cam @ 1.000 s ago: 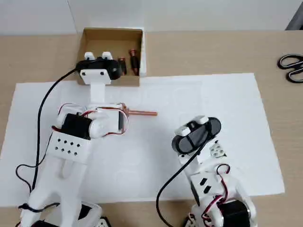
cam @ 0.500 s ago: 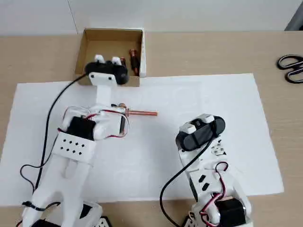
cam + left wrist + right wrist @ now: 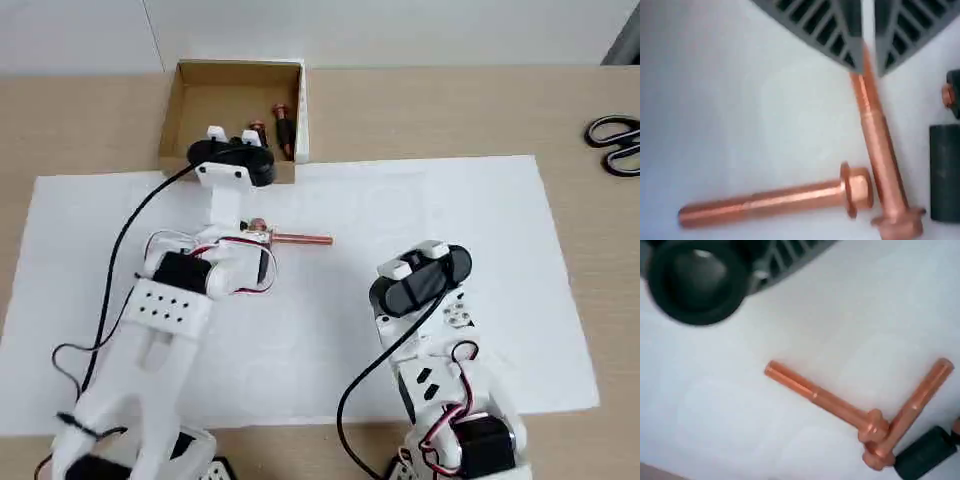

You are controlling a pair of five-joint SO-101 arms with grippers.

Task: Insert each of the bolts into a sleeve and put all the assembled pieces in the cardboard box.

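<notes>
Left claw [image 3: 866, 57] hovering over shaft tip of bolt [image 3: 882, 145]. Second bolt [image 3: 770, 200] beyond claw tips, head touching first. Right claw [image 3: 735, 270] grips sleeve [image 3: 695, 282], bore exposed, ready for bolt. Cardboard box [image 3: 180, 110] just past left claw.

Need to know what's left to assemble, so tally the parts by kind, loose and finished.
Loose copper-coloured metal bolts on the white paper: 2
Loose black cylindrical sleeves, one on the paper, one in the right gripper: 2
Bolt-in-sleeve pieces in the brown cardboard box: 2
Cut-off black-and-copper piece at the view's edge, kind unclear: 1
Total: 7
</notes>
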